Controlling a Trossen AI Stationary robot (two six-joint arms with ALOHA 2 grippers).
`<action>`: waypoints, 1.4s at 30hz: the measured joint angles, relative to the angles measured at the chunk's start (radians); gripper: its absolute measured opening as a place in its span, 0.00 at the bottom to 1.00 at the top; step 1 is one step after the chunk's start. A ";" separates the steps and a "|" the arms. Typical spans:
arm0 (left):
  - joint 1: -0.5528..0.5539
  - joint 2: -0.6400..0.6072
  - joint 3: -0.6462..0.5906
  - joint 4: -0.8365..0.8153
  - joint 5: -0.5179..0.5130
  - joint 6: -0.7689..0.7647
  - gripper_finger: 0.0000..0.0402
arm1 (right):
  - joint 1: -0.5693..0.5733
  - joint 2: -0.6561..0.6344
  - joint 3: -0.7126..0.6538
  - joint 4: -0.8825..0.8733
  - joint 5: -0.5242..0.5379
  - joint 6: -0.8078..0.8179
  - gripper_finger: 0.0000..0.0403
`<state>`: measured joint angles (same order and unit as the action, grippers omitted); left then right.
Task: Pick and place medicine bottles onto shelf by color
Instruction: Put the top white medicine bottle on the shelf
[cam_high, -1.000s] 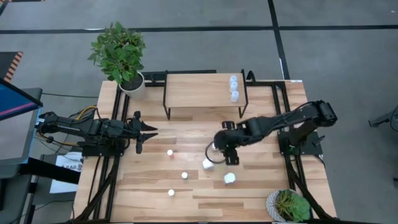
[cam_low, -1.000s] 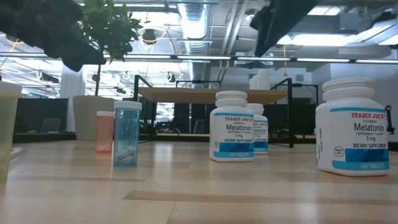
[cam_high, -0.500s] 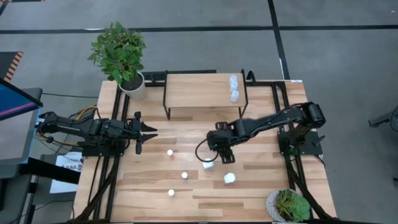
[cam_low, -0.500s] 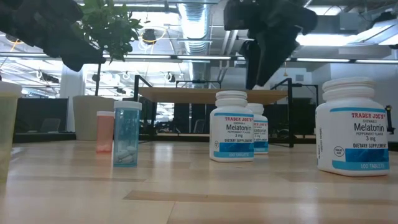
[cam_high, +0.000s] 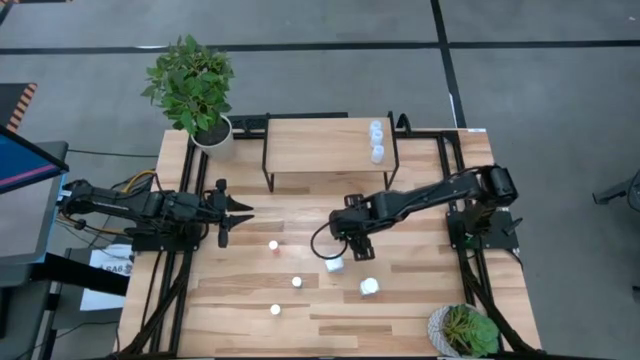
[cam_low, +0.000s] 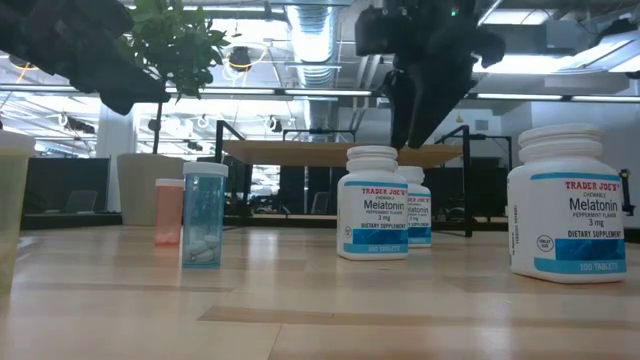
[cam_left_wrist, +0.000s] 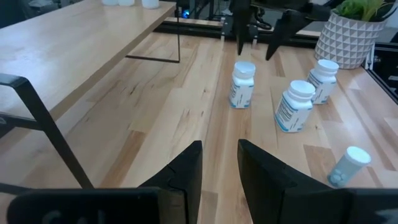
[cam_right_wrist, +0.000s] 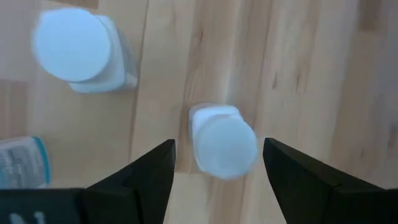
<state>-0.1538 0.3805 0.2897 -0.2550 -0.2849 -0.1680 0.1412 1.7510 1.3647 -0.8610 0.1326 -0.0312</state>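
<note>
White-capped, a melatonin bottle (cam_right_wrist: 222, 140) stands on the table in front of the shelf (cam_high: 327, 146), the right gripper (cam_right_wrist: 217, 163) hanging above it, fingers spread to straddle it for a pick.

This is looking like a robotics lab set up inside an open-plan office or industrial hall. Exposed ducts (cam_low: 312, 40) and strip lights (cam_low: 250, 92) are running across the bare ceiling well above the right claw (cam_low: 415, 135). Grey floor with dark tape lines (cam_high: 447, 55) is surrounding the plank tabletop (cam_high: 300, 310), which is sitting on a black metal frame (cam_high: 470, 290). Cables (cam_high: 135, 183) are trailing behind the left claw (cam_high: 240, 211), and potted plants (cam_high: 190, 85) are standing at the corners.
</note>
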 joint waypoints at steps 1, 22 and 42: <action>0.000 0.000 0.000 0.000 0.000 0.000 0.22 | -0.003 0.011 0.000 0.004 0.001 -0.002 0.66; 0.000 0.000 0.000 -0.001 0.005 -0.009 0.22 | -0.018 0.075 -0.002 -0.003 -0.004 0.007 0.66; 0.000 0.000 0.000 -0.012 0.005 -0.004 0.22 | 0.144 -0.166 -0.025 -0.212 0.172 0.410 0.66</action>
<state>-0.1539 0.3805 0.2897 -0.2667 -0.2798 -0.1722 0.2853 1.5852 1.3401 -1.0731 0.3044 0.3788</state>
